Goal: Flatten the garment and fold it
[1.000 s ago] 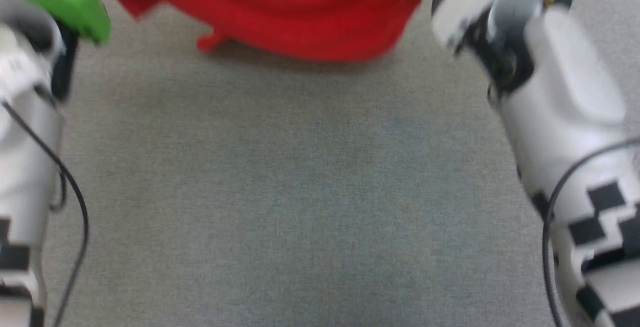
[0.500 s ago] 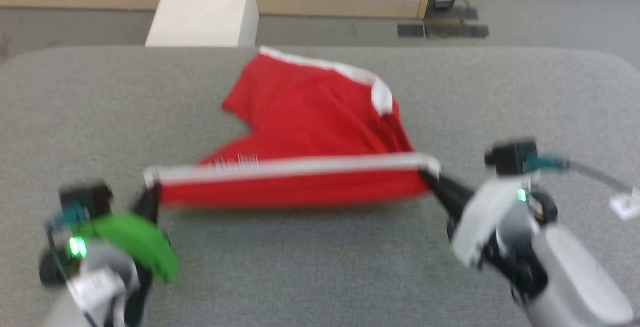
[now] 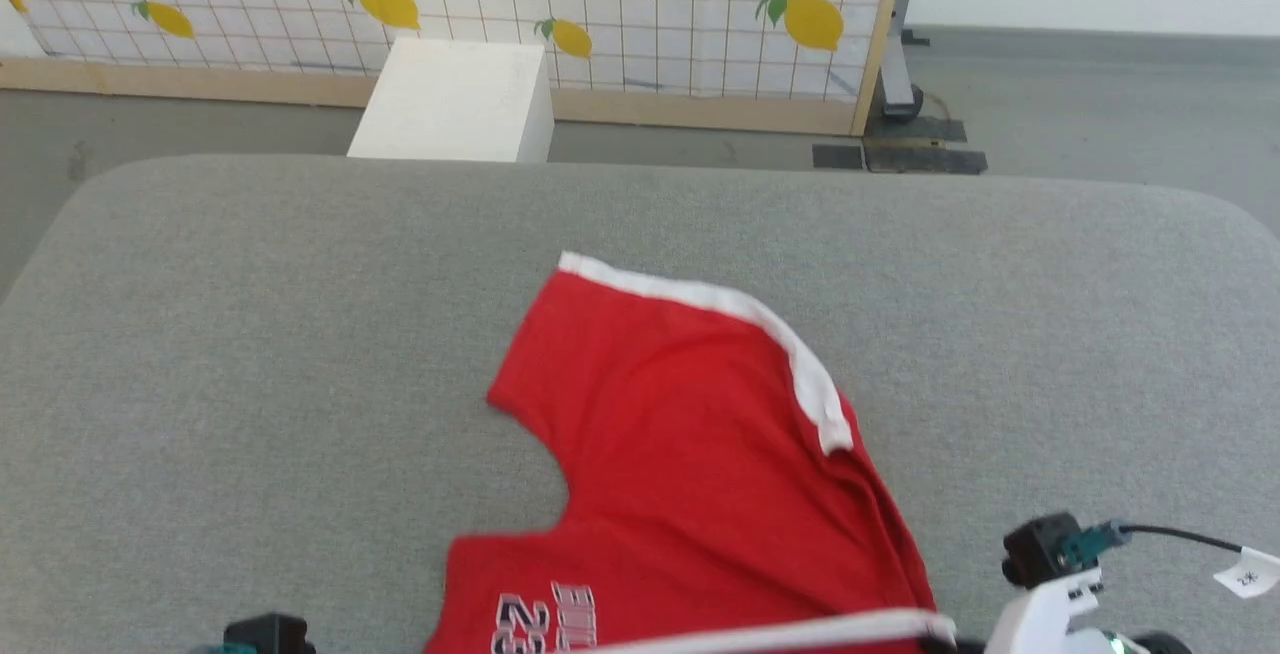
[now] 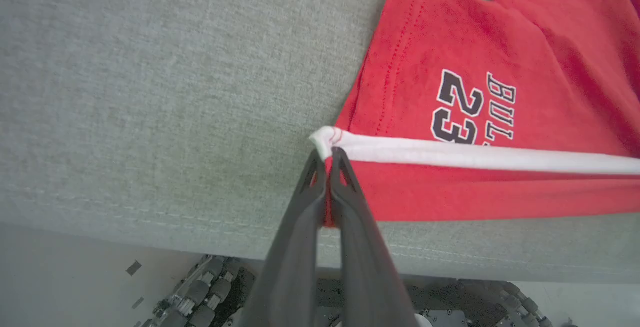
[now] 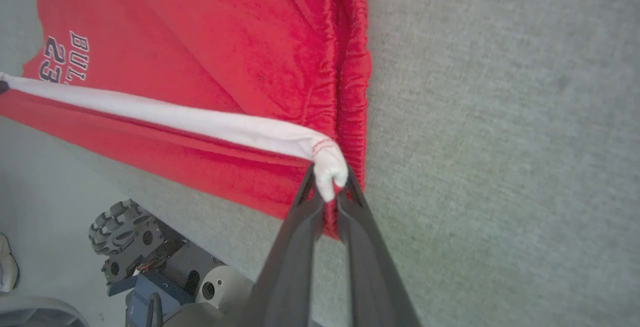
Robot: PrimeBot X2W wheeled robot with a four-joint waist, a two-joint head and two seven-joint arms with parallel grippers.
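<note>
The red shorts (image 3: 690, 454) lie spread on the grey table (image 3: 250, 334), with a white stripe along the far leg and "23" lettering near the front hem. A white-striped edge is pulled taut between both grippers at the table's near edge. My left gripper (image 4: 327, 154) is shut on one end of that stripe of the shorts (image 4: 475, 92). My right gripper (image 5: 327, 179) is shut on the other end, beside the gathered red waistband of the shorts (image 5: 225, 42). In the head view the right wrist's camera housing (image 3: 1045, 584) peeks in at the bottom right.
Beyond the table stand a white box (image 3: 455, 99) and a lemon-patterned grid panel (image 3: 560, 14) with a wooden frame. My wheeled base (image 5: 150, 257) shows under the table's near edge. Bare grey table (image 3: 1050, 314) surrounds the shorts left, right and behind.
The head camera has tilted up, so the whole picture shifted and the grippers dropped to the bottom edge. The striped edge stays stretched between both shut grippers.
</note>
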